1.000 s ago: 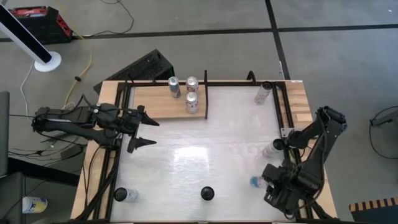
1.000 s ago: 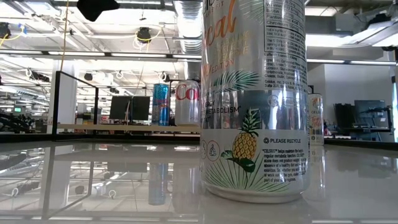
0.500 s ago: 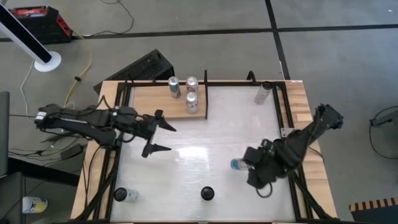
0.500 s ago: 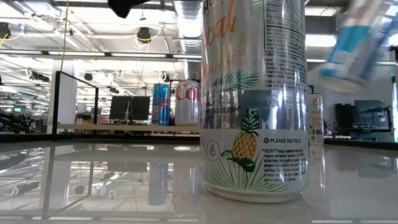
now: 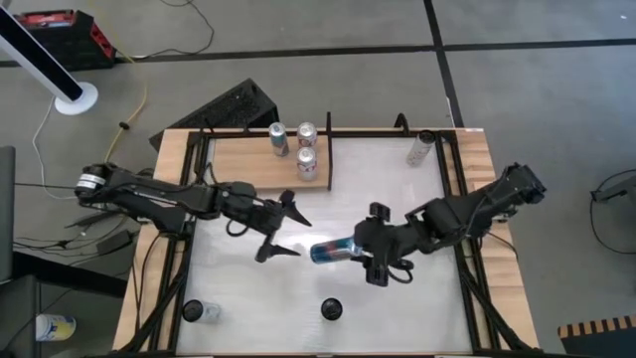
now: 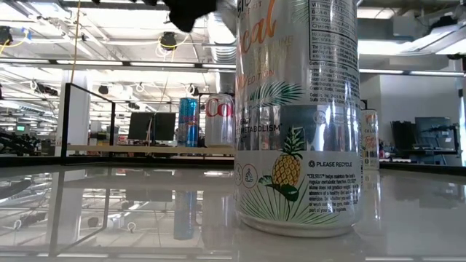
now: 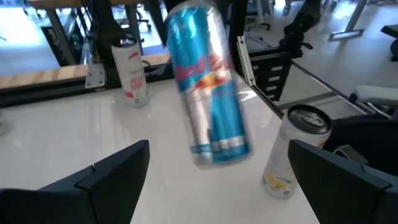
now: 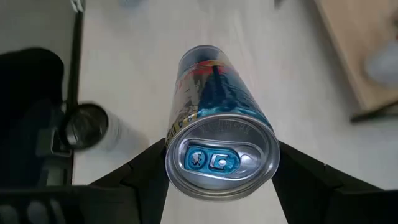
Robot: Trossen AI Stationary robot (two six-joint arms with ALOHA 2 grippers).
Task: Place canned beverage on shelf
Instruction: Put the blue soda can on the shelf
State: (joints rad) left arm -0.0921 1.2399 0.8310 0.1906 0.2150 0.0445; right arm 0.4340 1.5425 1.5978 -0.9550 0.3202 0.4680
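Note:
A blue and silver beverage can hangs over the middle of the white table, slanting down to the left, with my right gripper shut on it. My left gripper stands open just left of the can's free end and does not touch it. In the left wrist view the can shows ahead, between the two spread fingers. The wooden shelf lies at the far left, with three cans standing on it. My right gripper pinches the can between its two fingers on the side walls just below the tab end. That end faces the wrist and the can's body points away toward the table's left. The can is lifted clear of the table, tilted about halfway between upright and level.
A tall pineapple-print can stands at the near edge, another near the front left corner, and a pale can at the far right. Black rails edge the shelf.
My right gripper has carried the blue can from the near right corner up and toward the table's middle, rolling so that the can went from upright to a slant. My left gripper has moved toward the table's right, toward the can, staying open.

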